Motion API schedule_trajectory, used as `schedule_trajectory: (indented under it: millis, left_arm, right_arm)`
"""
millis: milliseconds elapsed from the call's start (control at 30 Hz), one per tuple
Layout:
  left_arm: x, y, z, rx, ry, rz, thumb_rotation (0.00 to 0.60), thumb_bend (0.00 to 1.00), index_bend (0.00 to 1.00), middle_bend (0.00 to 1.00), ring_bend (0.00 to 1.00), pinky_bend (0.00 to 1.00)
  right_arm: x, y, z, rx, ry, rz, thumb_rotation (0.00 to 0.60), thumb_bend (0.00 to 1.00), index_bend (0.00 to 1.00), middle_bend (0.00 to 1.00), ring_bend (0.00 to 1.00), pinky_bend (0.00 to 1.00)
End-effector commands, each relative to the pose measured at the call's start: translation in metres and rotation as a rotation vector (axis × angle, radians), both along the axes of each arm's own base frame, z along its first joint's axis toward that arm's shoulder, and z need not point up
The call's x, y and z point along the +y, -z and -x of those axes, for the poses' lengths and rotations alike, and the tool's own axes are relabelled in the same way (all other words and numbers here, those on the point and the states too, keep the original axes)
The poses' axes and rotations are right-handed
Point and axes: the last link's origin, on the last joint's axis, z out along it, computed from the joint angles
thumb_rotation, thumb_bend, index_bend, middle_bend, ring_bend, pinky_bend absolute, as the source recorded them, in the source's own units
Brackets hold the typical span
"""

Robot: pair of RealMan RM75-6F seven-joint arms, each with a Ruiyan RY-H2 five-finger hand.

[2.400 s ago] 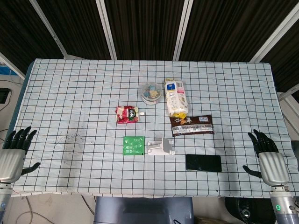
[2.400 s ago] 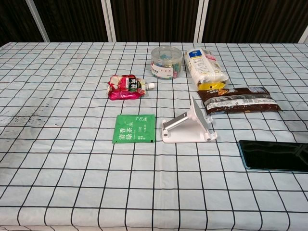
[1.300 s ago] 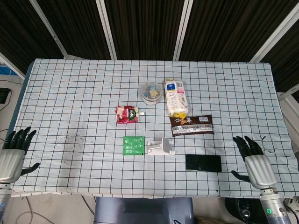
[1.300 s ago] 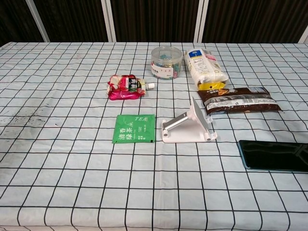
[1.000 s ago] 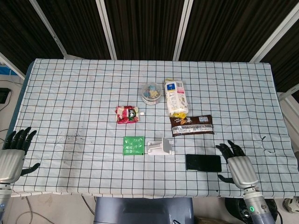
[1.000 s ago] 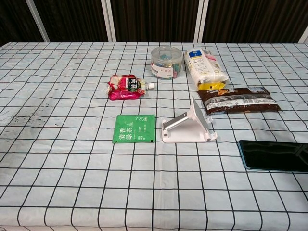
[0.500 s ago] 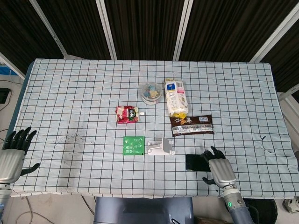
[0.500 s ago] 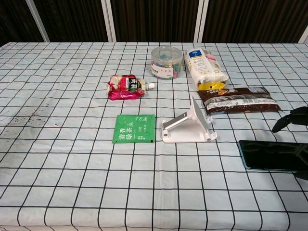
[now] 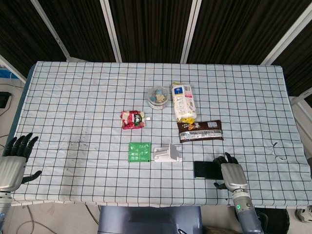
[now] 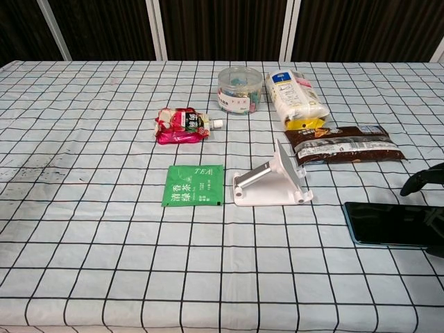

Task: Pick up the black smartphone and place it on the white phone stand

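The black smartphone (image 9: pixel 204 169) lies flat near the table's front edge, just right of the white phone stand (image 9: pixel 167 153). My right hand (image 9: pixel 230 175) is over the phone's right end with its fingers spread, and it holds nothing. In the chest view the phone (image 10: pixel 385 223) runs off the right edge, and a dark finger of the right hand (image 10: pixel 423 179) shows just beyond its far side. The stand (image 10: pixel 270 184) rests on its base with its plate tilted up. My left hand (image 9: pixel 13 162) hangs open at the table's front left corner.
A green tea sachet (image 9: pixel 139 151) lies left of the stand. Behind it are a red pouch (image 9: pixel 132 119), a clear tub (image 9: pixel 158 96), a white and yellow bag (image 9: pixel 184 102) and a brown snack pack (image 9: pixel 200 130). The checked tablecloth (image 9: pixel 73 107) covers the table.
My right hand has swept left from the table's right edge to the phone's right end, settling there over the last half second. The phone, the stand and the left hand have not moved.
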Motion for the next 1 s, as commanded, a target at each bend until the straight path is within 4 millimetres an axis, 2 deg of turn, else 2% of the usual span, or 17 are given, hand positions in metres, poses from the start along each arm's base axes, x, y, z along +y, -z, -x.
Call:
schedule_trajectory:
  millis: [33,1000]
  left_arm:
    - [0.000,0.000,0.000,0.000,0.000,0.000,0.600,0.00,0.00,0.00,0.00,0.00]
    - [0.000,0.000,0.000,-0.001,-0.001,0.003,0.600,0.00,0.00,0.00,0.00,0.00]
  right_arm:
    - [-0.002,0.001,-0.003,0.000,0.026,0.000,0.600,0.26,0.29,0.23,0.00,0.14]
    - [-0.014,0.026,-0.014,-0.002,0.061,-0.010,0.600,0.26,0.31,0.24,0.00,0.14]
